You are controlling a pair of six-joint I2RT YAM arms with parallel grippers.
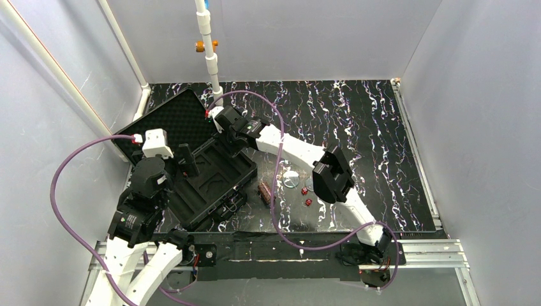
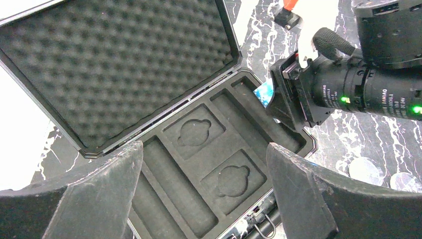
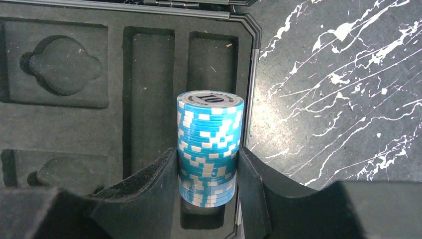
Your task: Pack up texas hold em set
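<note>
The black case (image 1: 237, 167) lies open at the left, its egg-crate foam lid (image 2: 114, 64) folded back and its slotted foam base (image 2: 204, 164) bare. My right gripper (image 3: 209, 174) is shut on a blue-white chip stack (image 3: 210, 134), held on its side over the long slot (image 3: 211, 64) along the case's right edge. From the left wrist view that stack (image 2: 263, 94) shows as a sliver in the right gripper's jaws. My left gripper (image 2: 204, 194) hovers open over the base, holding nothing. A brown chip stack (image 1: 263, 191), two red dice (image 1: 305, 190) and clear discs (image 1: 291, 178) lie on the table right of the case.
The table (image 1: 370, 140) is black marble-patterned, with grey walls on three sides. A white pole (image 1: 207, 44) stands behind the case. The right arm's purple cable (image 1: 274, 204) loops over the loose pieces. The case's handle (image 2: 263, 226) faces the near edge.
</note>
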